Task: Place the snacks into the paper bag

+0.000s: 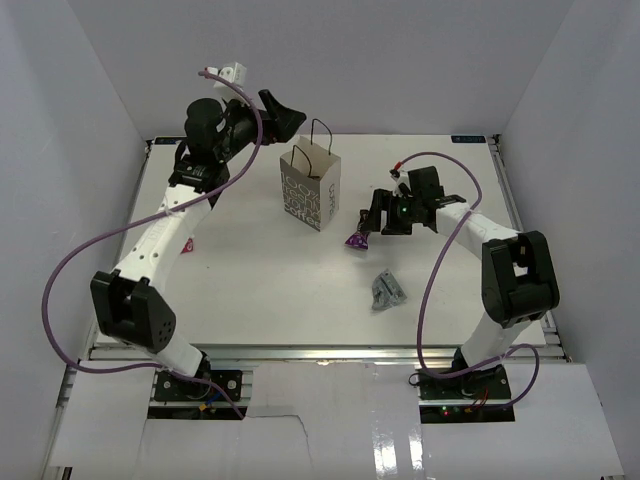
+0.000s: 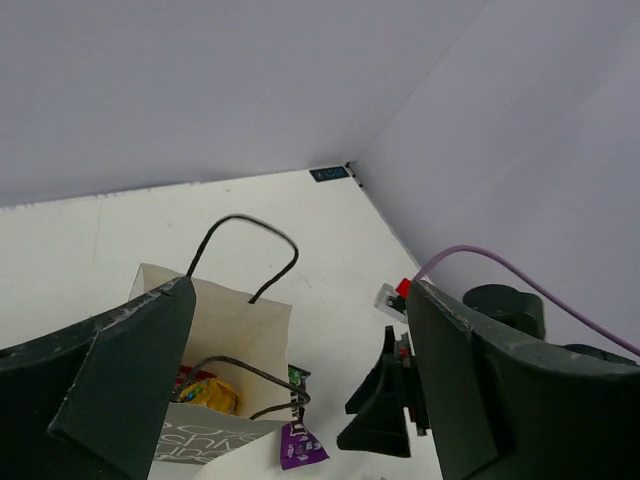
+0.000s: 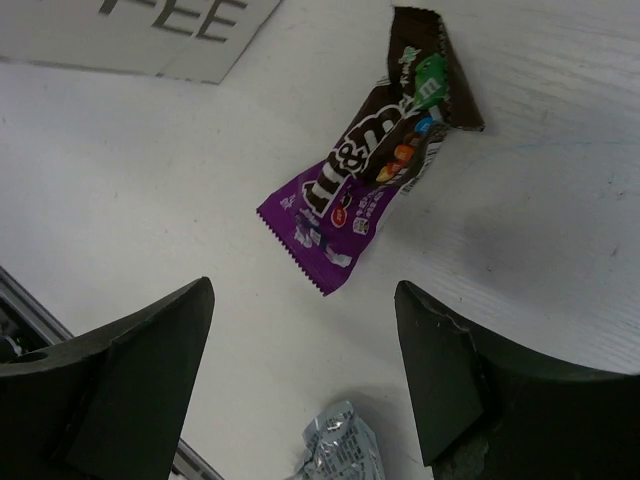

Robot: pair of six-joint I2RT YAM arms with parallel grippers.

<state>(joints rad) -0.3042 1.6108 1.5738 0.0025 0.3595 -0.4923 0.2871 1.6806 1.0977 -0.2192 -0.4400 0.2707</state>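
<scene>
Bright, even, diffuse light fills all 3 views, and the white walls (image 1: 400,60) take a cool lilac-grey cast. Shadows on the counter (image 1: 260,280) are faint and soft-edged. A glossy sheet (image 1: 400,440) at the near edge shows streaks of glare. In both wrist views the dark fingers (image 2: 130,380) close to the lens look soft, while the purple packet (image 3: 330,225) and its print are sharp.

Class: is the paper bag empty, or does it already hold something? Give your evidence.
Not empty: the bag stands open, and the left wrist view shows a yellow snack inside.
</scene>
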